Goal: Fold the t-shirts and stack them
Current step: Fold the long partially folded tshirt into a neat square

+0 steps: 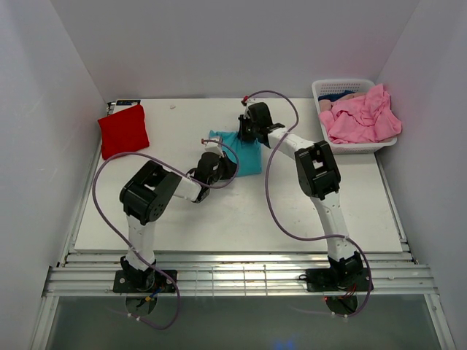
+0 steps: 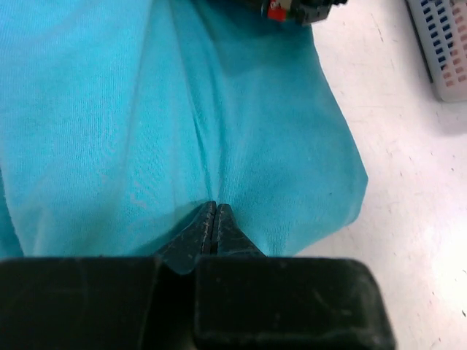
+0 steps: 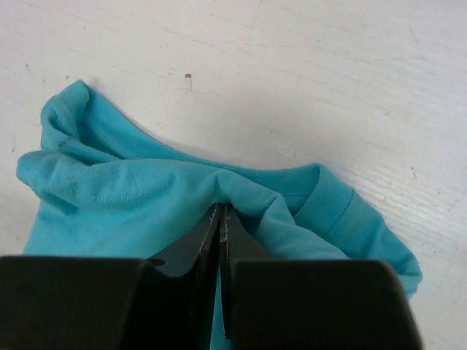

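A teal t-shirt [image 1: 244,154] lies bunched in the middle of the white table. My left gripper [image 1: 228,166] is at its near left edge, shut on a fold of the teal fabric [image 2: 219,131]. My right gripper [image 1: 241,131] is at its far edge, shut on the fabric near the collar [image 3: 332,200]. A folded red t-shirt [image 1: 122,130] lies at the far left of the table. Pink t-shirts [image 1: 361,117] are heaped in the basket at the far right.
A white slotted basket [image 1: 354,87] stands at the far right corner; its wall shows in the left wrist view [image 2: 441,44]. White enclosure walls stand on three sides. Purple cables loop from both arms over the table.
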Controlling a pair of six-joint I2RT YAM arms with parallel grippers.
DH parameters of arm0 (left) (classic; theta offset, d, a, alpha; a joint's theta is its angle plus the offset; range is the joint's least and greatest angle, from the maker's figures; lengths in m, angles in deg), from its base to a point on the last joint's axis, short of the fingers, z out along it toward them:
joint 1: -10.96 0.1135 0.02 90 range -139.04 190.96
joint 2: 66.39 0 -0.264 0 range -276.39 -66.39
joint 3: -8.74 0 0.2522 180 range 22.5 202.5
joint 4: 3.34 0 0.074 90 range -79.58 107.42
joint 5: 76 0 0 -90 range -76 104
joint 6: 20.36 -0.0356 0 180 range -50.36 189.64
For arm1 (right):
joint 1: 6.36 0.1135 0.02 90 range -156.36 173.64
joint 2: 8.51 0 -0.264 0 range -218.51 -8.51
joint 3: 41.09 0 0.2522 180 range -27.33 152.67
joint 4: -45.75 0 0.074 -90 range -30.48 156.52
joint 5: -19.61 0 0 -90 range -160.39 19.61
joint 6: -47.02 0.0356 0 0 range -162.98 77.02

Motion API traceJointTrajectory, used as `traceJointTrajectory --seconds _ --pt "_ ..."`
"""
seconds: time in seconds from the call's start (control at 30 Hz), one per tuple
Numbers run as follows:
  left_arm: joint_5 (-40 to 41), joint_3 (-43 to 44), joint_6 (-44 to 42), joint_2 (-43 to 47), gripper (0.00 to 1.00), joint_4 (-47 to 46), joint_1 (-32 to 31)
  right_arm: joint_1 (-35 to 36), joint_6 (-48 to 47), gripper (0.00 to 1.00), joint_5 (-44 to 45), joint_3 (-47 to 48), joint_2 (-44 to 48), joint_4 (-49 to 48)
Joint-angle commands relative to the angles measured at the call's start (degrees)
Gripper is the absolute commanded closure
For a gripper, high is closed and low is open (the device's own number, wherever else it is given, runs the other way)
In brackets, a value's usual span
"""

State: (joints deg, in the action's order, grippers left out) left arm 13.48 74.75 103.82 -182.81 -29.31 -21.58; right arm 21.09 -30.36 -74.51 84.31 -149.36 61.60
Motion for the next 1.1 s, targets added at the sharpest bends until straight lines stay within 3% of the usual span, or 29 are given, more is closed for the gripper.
traceJointTrajectory --seconds 0.0,0.2,0.3,0.43,0.53,0.57,0.7,0.73,0.77,0.9,1.07 --pt "-1.0 -6.9 1.9 0.8 1.00 8.0 -3.8 -0.6 0.3 0.92 2.4 -2.2 4.4 -4.8" --pt "-0.5 -10.8 1.7 6.0 1.00 6.4 -5.7 -0.2 0.5 0.92 0.8 -15.8 13.3 -14.3" --pt "3.3 -10.9 -1.1 13.1 1.00 8.3 -5.7 -0.2 -0.5 0.92 0.8 -19.1 20.7 -14.8" --pt "9.0 -3.5 -7.0 23.2 1.00 16.6 -5.7 0.0 -3.2 0.79 1.1 -22.8 29.5 -15.1" --pt "13.8 5.4 -11.1 25.9 1.00 23.2 -5.6 0.3 -4.6 0.75 1.8 -28.2 37.7 -15.6" --pt "15.3 6.9 -13.1 27.6 0.98 24.2 -5.7 0.4 -4.9 0.76 1.9 -29.6 39.5 -15.1" --pt "20.0 10.2 -16.8 30.5 0.71 28.1 -5.3 1.0 -3.9 0.86 1.1 -35.2 46.0 -9.3" --pt "20.2 11.0 -16.9 30.4 0.46 29.4 -4.9 1.5 -3.4 0.92 0.6 -36.2 46.5 -7.2" --pt "19.7 11.6 -16.7 30.0 0.37 31.4 -4.3 1.6 -3.0 0.92 0.1 -37.3 46.8 -6.4" --pt "14.9 13.8 -13.0 25.6 0.35 41.2 0.4 3.3 -0.8 0.92 -2.8 -42.5 45.9 -5.2" --pt "9.7 10.2 -11.1 26.0 0.32 40.3 3.3 5.3 0.9 0.92 -3.6 -47.1 42.6 -6.4"
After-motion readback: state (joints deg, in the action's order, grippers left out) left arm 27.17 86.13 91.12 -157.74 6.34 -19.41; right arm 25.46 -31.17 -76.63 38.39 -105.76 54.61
